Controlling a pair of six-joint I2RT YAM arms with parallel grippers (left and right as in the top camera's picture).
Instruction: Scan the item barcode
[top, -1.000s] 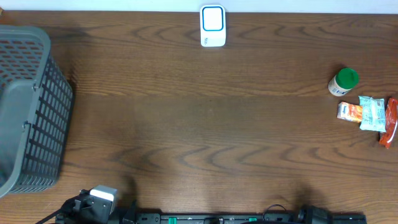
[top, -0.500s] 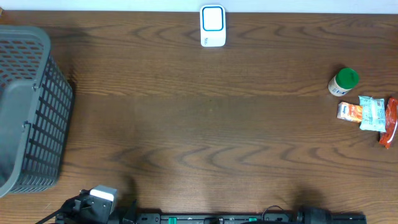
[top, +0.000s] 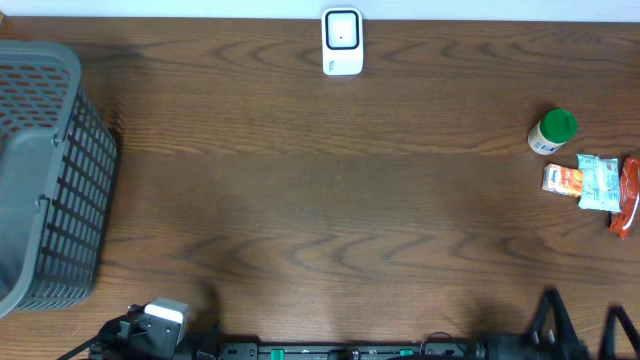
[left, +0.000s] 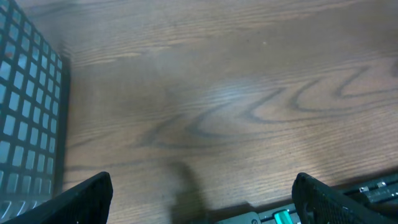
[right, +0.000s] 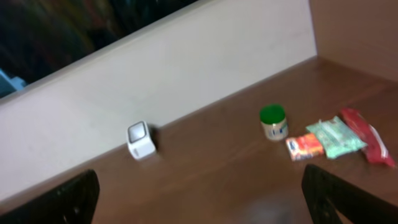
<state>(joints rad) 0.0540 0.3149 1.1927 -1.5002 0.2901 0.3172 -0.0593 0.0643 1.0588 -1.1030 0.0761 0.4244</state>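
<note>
A white barcode scanner (top: 342, 41) stands at the table's far edge, and the right wrist view shows it (right: 140, 141) against the wall. At the far right lie the items: a green-lidded jar (top: 552, 131), an orange packet (top: 562, 179), a pale green packet (top: 599, 182) and a red packet (top: 628, 196). My right gripper (top: 580, 330) is open and empty at the near right edge, well short of them; in its own view the right gripper (right: 202, 202) faces the jar (right: 272, 122). My left gripper (left: 202, 202) is open over bare wood beside the basket.
A grey mesh basket (top: 50, 170) fills the left end of the table, and its wall (left: 28, 124) sits close on the left gripper's left. A black rail (top: 360, 350) runs along the near edge. Brown wood lies between scanner, basket and items.
The right gripper's fingertips have come into the overhead view at the near right edge. The scanner's blue frame has turned dark. The left arm and the items have not moved.
</note>
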